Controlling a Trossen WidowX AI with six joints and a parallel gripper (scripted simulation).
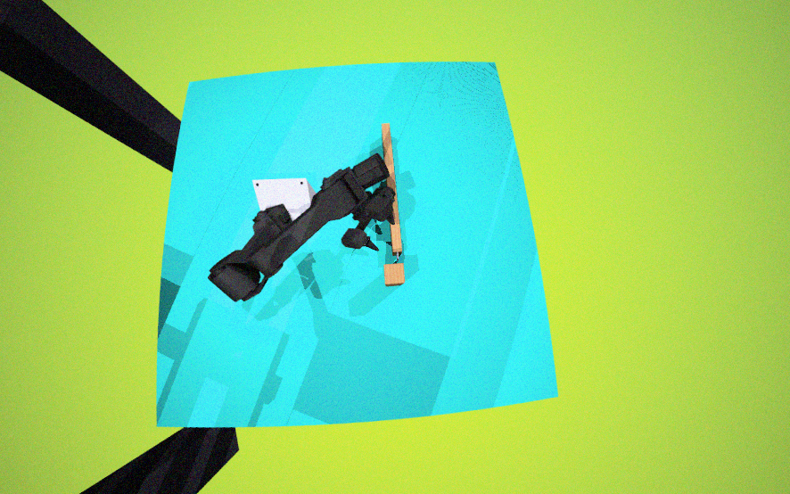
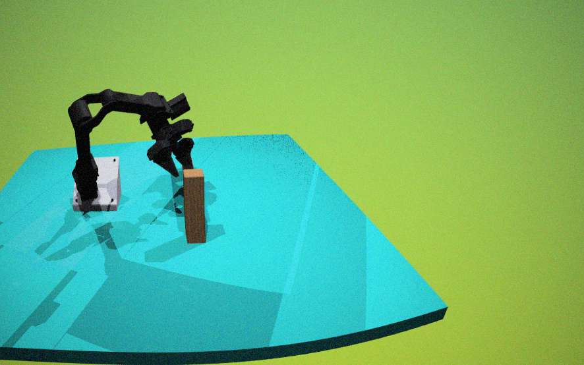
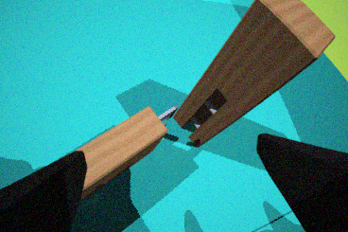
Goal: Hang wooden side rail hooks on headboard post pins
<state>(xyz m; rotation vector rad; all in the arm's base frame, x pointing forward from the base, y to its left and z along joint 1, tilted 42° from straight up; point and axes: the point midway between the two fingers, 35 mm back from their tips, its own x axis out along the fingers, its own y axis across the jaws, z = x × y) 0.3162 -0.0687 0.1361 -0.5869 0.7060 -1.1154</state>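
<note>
Black two-fingered hand (image 1: 380, 238) (image 2: 184, 172) (image 3: 173, 152) wide open, empty, above the pale wooden rail (image 1: 396, 231) (image 3: 122, 143). Rail lies lower left in wrist view, its steel hooks (image 1: 397, 258) (image 3: 168, 113) near the brown slotted post (image 1: 393, 274) (image 2: 194, 206) (image 3: 255, 61), unhung, probably lined up for lifting.

On the table (image 1: 459, 184) (image 2: 330, 271) (image 3: 71, 42), the rail (image 1: 396, 235) (image 3: 123, 143) points toward the post (image 1: 393, 274) (image 2: 194, 206) (image 3: 255, 56).

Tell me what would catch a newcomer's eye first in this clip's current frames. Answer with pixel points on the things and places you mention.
Most likely the bright cyan table (image 1: 484, 245) (image 2: 330, 253) (image 3: 71, 42), glaring against the yellow-green ground around it. Next comes the black arm (image 1: 306, 224) (image 2: 126, 103), arching from its white base plate toward the wood. Then the upright wooden post (image 1: 393, 274) (image 2: 194, 208) (image 3: 255, 61), its dark slot (image 3: 218, 98) facing the steel-hooked end of the long rail (image 1: 396, 235) (image 3: 123, 143).
</note>
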